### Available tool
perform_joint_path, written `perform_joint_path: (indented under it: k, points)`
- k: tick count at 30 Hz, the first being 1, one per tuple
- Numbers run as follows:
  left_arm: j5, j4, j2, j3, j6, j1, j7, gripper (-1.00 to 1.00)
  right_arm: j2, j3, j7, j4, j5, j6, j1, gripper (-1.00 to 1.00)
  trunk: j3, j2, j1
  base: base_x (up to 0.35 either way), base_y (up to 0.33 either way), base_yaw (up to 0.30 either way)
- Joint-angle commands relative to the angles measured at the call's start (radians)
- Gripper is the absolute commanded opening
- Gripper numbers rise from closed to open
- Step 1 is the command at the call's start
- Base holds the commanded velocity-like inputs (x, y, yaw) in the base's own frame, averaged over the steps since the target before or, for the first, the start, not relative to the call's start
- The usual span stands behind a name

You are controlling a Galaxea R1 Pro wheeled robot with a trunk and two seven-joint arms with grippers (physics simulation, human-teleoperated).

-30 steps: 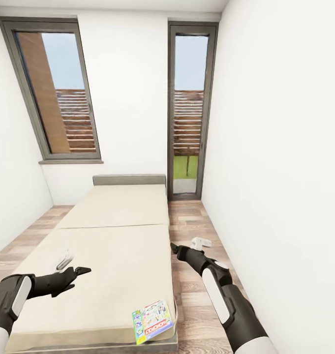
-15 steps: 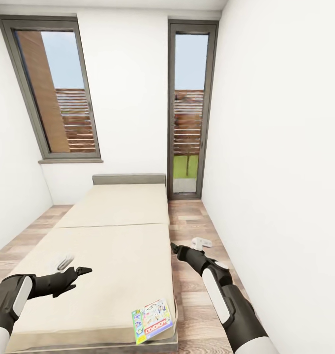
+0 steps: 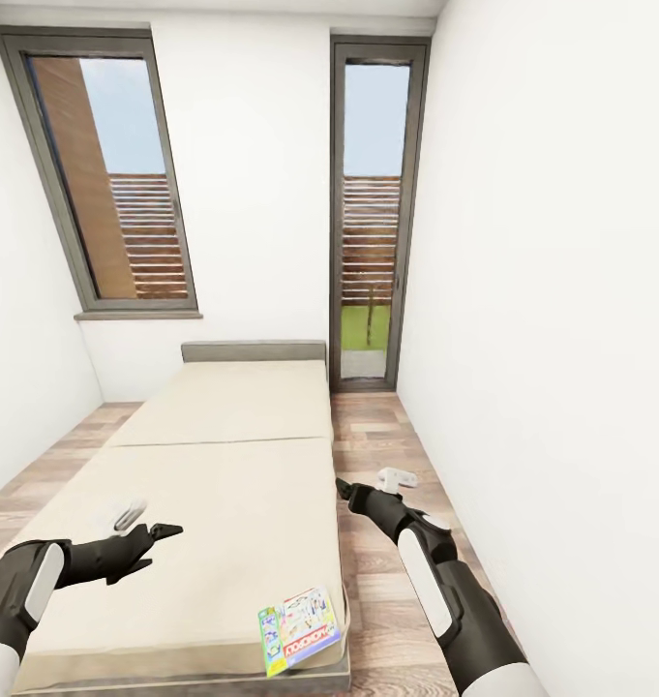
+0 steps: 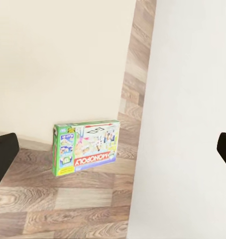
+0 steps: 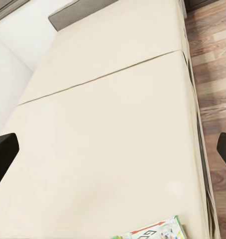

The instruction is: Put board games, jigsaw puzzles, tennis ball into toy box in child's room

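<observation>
The left gripper (image 3: 147, 518) is held out toward 2 to 3 o'clock, jaws spread wide. The right gripper (image 3: 373, 481) is raised on a bent arm, pointed toward 11 o'clock, jaws likewise parted.

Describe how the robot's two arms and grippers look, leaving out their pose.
Both arms are black, each with a long white panel along the forearm and a white upper section at the picture's bottom edge. The left gripper and right gripper each have two black fingers with a pale grey-white piece beside them. In the wrist views the fingertips show as blunt black shapes. No cables or markings are visible.
</observation>
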Motion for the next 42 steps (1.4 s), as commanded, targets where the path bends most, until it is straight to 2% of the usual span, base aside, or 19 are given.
perform_joint_path:
  k: [1,8,42]
  points:
    - [0.000,0.000,0.000,0.002,0.005,-0.001,-0.003,1.00,0.000,0.000,0.000,-0.001,-0.004,0.004,-0.001,1.00,-0.005,-0.008,0.004,-0.118,0.000,0.000]
    - [0.002,0.000,-0.002,0.002,0.006,0.000,-0.003,1.00,0.000,0.000,-0.001,-0.001,-0.004,0.004,-0.001,1.00,-0.027,-0.057,0.031,-0.170,0.000,0.000]
    - [0.002,0.001,0.000,0.003,0.008,0.000,-0.018,1.00,0.000,0.000,-0.001,0.001,-0.004,0.006,-0.001,1.00,-0.133,-0.295,0.161,-0.066,0.000,0.000]
